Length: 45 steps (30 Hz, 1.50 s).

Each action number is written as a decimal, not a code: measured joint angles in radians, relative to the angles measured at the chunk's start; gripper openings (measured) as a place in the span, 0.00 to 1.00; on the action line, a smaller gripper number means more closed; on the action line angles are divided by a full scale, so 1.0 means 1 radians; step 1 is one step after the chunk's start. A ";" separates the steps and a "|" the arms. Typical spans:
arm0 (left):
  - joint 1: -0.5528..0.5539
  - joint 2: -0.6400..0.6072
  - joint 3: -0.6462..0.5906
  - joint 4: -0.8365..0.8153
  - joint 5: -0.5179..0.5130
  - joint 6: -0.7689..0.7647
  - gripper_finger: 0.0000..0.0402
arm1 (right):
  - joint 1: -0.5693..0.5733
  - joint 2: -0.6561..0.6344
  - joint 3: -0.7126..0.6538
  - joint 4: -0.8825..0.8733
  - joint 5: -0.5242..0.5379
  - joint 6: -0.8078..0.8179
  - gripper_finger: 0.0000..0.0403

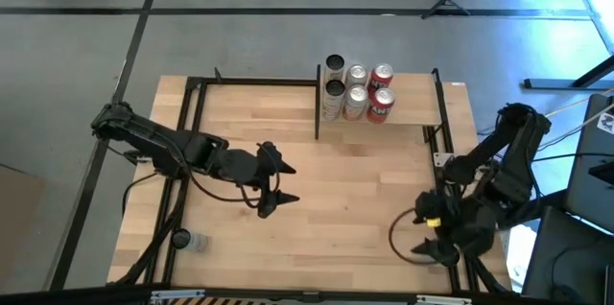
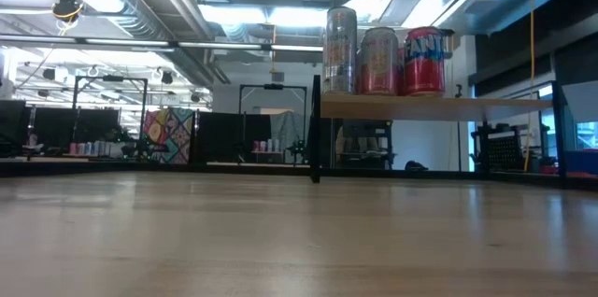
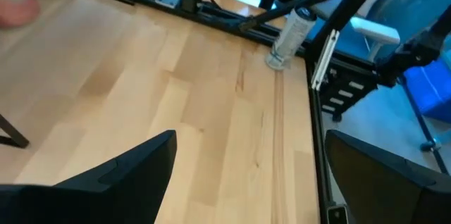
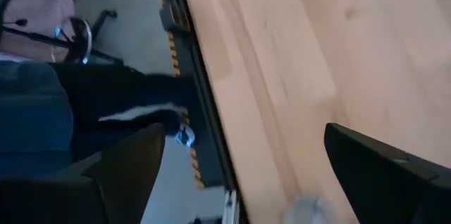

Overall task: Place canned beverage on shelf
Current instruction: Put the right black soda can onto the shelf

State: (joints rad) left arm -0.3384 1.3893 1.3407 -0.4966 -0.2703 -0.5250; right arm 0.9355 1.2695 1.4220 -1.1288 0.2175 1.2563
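Note:
The shelf (image 2: 430, 106), a small wood board on thin black posts, stands at the table's far edge, right of the middle. Several cans (image 1: 357, 90) stand upright on it, silver and red. Another silver can (image 3: 289, 35) stands by the black frame at the table's right side; in the high view the right arm covers that spot. A small silver cylinder (image 1: 187, 241) stands upright near the near left corner. My left gripper (image 1: 285, 185) hangs open over the table's middle left, pointing right. My right gripper (image 1: 424, 233) is open over the near right corner, tilted down.
Black frame rails (image 1: 192, 132) run along the table's left, far and right sides. A person's dark trouser leg and shoe (image 4: 141, 111) show beyond the table's near edge. Bare wood (image 1: 355, 190) lies between the two grippers and in front of the shelf.

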 joint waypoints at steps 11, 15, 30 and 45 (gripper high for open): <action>-0.003 -0.001 0.000 0.023 -0.038 0.008 0.87 | 0.130 0.085 0.000 -0.107 -0.109 0.187 0.93; -0.003 -0.001 0.000 0.023 -0.053 0.011 0.87 | 0.161 0.093 0.000 -0.222 -0.176 0.266 0.93; -0.002 -0.001 0.000 0.023 -0.054 0.011 0.87 | 0.184 0.155 0.000 -0.278 -0.292 0.513 0.93; -0.002 -0.002 0.000 0.023 -0.055 0.010 0.87 | 0.184 0.240 -0.002 -0.281 -0.368 0.530 0.93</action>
State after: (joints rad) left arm -0.3408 1.3876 1.3407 -0.4732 -0.3252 -0.5152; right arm 1.1198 1.5097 1.4202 -1.4103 -0.1509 1.7862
